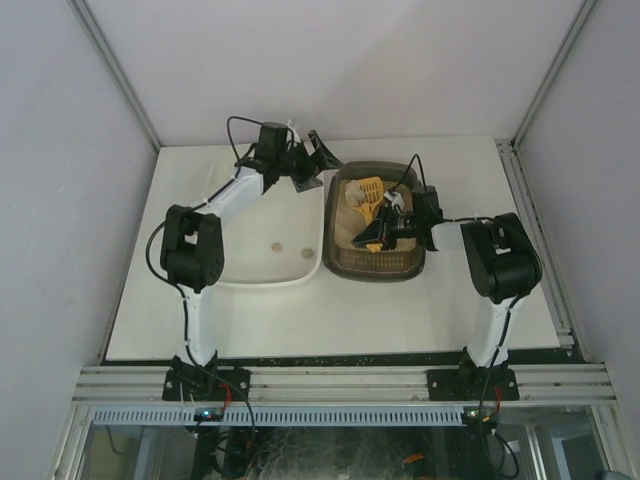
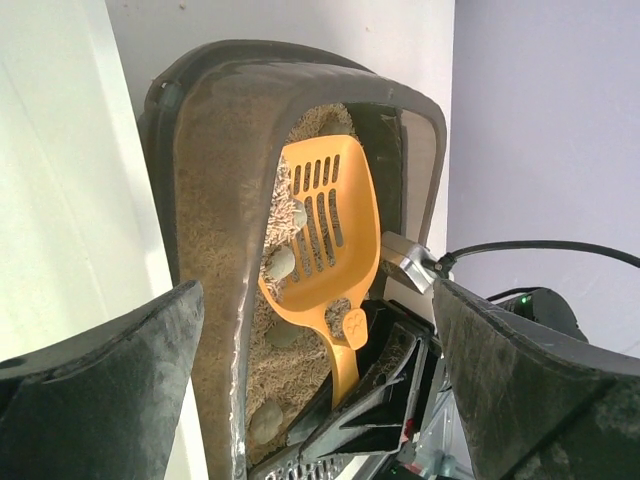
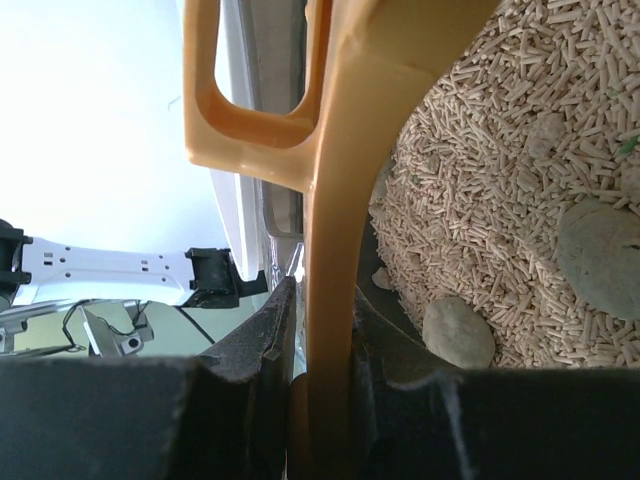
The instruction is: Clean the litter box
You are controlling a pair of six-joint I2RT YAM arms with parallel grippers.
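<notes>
Right end effector (image 3: 320, 400) clamps orange slotted plastic scoop (image 3: 335, 250); left end effector (image 1: 317, 160) gapes wide, empty. Dark brown rounded-rect. plastic litter box (image 1: 350, 265) sits on tabletop (image 1: 400, 310), beside white plastic tub (image 1: 250, 275). Prob. stiff, litter-heavy: grip ribbed rim.

Dark brown litter box (image 1: 375, 266), beige litter (image 3: 480, 150), orange slotted scoop (image 2: 322, 285), white tub (image 1: 250, 262), grey-green clumps (image 3: 457, 332)

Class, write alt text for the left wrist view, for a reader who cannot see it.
An orange slotted scoop holding grey clumps sits in the dark brown litter box of beige pellet litter, its handle held by the right gripper. The wide-open left fingers frame the lower corners.
</notes>
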